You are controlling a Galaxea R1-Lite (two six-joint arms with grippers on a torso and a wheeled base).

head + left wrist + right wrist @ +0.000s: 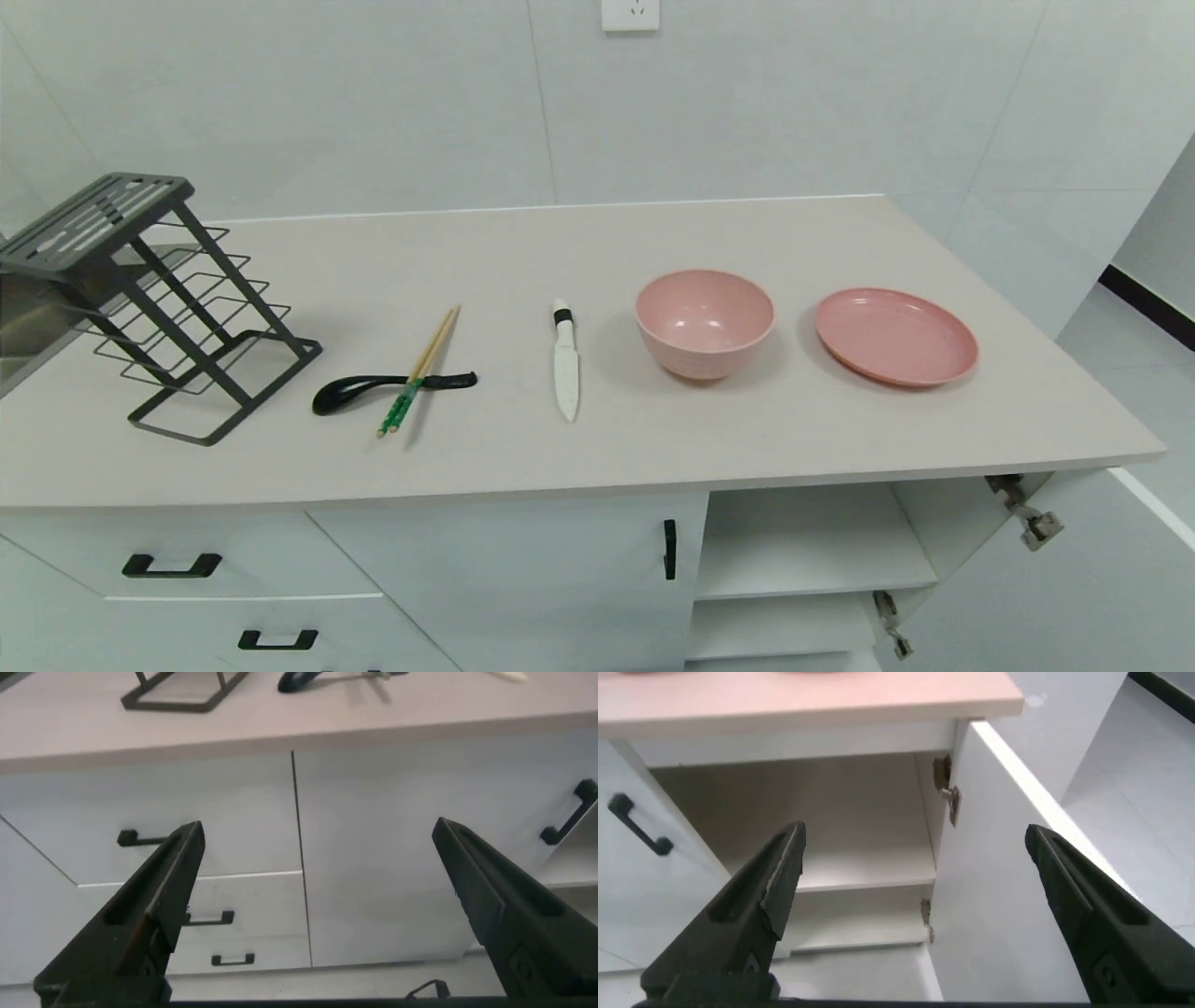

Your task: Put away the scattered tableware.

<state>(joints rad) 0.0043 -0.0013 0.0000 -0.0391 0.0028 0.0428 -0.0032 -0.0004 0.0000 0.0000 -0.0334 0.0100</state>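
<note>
On the counter (653, 448), the rack (159, 308) stood at the far left. To its right lay the spoon (350, 386), with the chopsticks (427, 357) crossed over its handle. Right of them lay the knife (566, 366), apart from both, its tip toward the front edge. The bowl (705, 322) sat right of the knife, and the plate (896, 336) near it, farthest right. Under the counter, drawers (168, 541) were at the left and an open cabinet (803, 546) with shelves lay below the bowl and plate

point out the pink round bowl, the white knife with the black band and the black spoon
pink round bowl (705, 322), head view, inner wall
white knife with the black band (566, 373), head view, blade
black spoon (373, 380), head view, handle
</note>
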